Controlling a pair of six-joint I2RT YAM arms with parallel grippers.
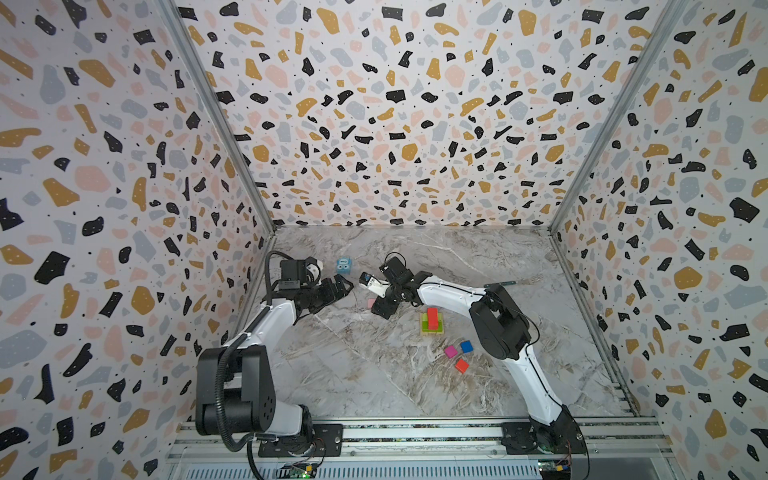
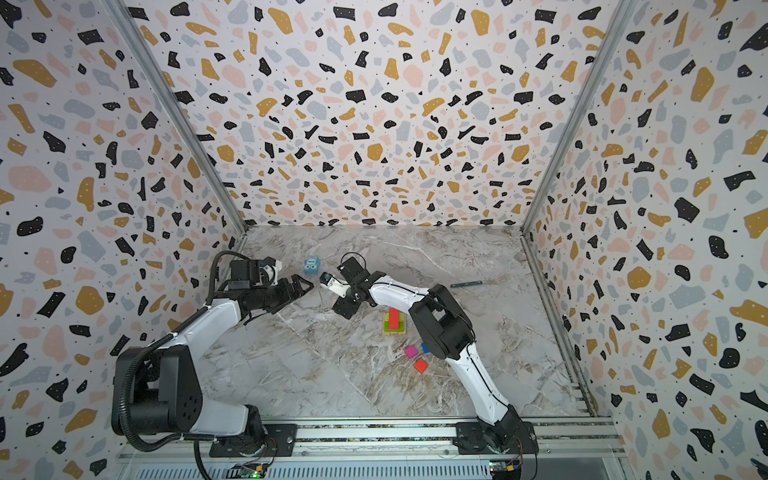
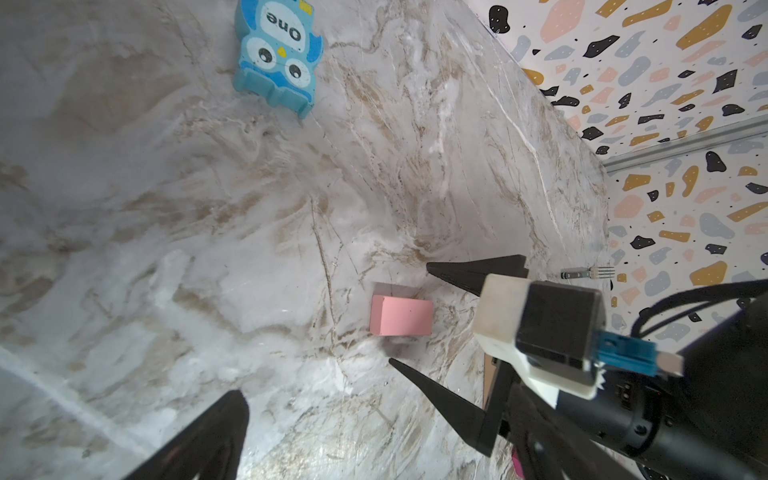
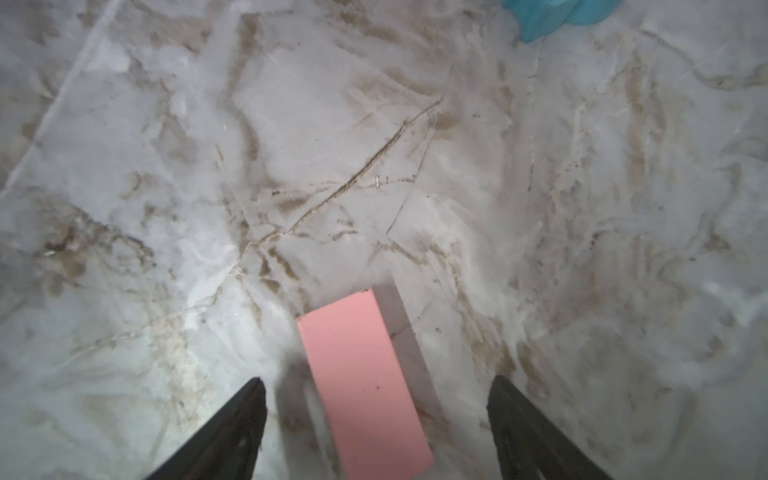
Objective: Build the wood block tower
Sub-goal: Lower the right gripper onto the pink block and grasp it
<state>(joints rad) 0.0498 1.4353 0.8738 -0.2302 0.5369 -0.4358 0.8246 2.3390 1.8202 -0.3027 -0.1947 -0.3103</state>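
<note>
- Nearest me, on the near side of the tower (image 1: 432, 322): orange-red cube (image 1: 461, 365), magenta cube (image 1: 450, 351) and blue cube (image 1: 466, 346). All loose on the table, apart from each other and clear of the stack.
- The tower so far: tan base, green layer, one red oblong on top. Green shows bare beside the red, so I judge that spot is for the pink one.
- Pink block (image 1: 371, 303) lies flat on the table, left of the tower and slightly farther back, well apart from it.
- Right gripper (image 4: 376, 380) is over the pink block with jaws spread, one finger on each side and neither touching. It holds nothing.
- Key relation: in the right wrist view the block's long axis runs roughly along the fingers, slightly skewed. A squeeze would land across its short width. That's a good grip if the skew doesn't twist it.
- Right arm is clearly the nearer one. Nothing sits between its fingers and the block.
- Left gripper (image 1: 347, 286) hangs farther left of the tower, just past the pink block, spread and empty. It's close enough that I'd watch it on the lift.
- Blue owl box (image 1: 344, 264) sits behind that, out of the carry path.
- Back right of the tower: a slim dark tool (image 1: 505, 284), irrelevant.
</note>
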